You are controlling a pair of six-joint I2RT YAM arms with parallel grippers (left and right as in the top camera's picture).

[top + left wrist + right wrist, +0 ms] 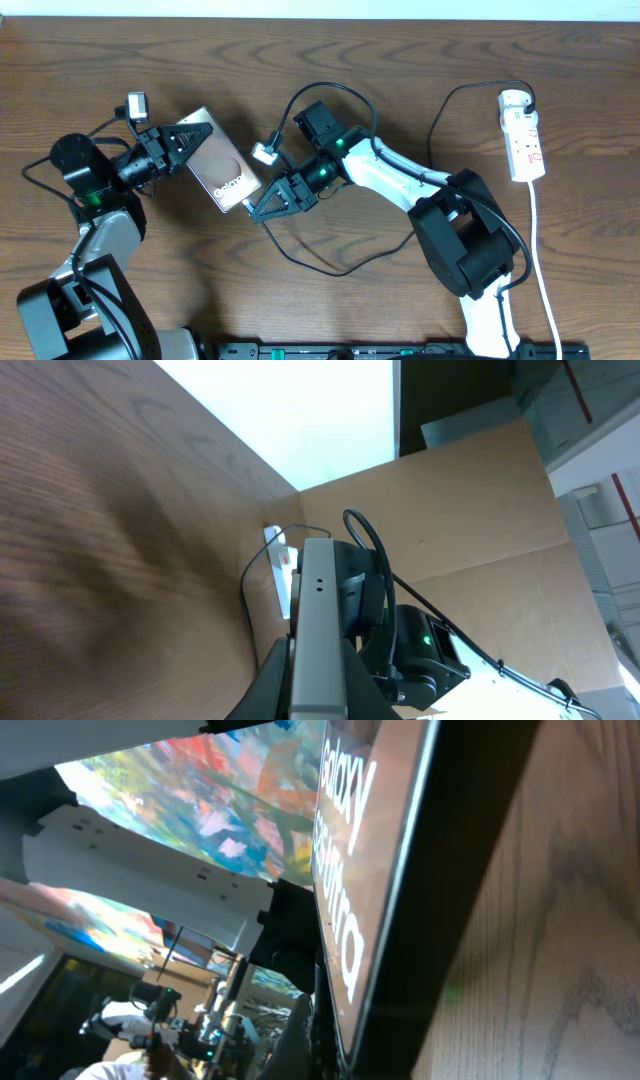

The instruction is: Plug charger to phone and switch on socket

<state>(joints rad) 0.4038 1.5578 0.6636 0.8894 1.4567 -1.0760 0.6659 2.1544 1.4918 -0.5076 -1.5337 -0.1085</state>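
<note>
Left gripper [203,132]: dark glossy rectangular phone [228,170] clamped.
Right gripper [256,209]: thin black charger cable [330,270] pinched (overhead only), phone's 5 o'clock.

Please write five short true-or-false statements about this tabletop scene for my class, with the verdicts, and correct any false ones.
1. The left gripper is closed on the phone. True.
2. The socket lies at the left edge of the table. False: it lies near the right edge, on the right arm's side.
3. The phone's face shows the word "Galaxy". True.
4. The right gripper is pressing the socket's switch. False: it is at the phone's end, well away from the socket.
5. The charger runs as a black cable from the socket, looping over the table toward the right gripper. True.
</note>
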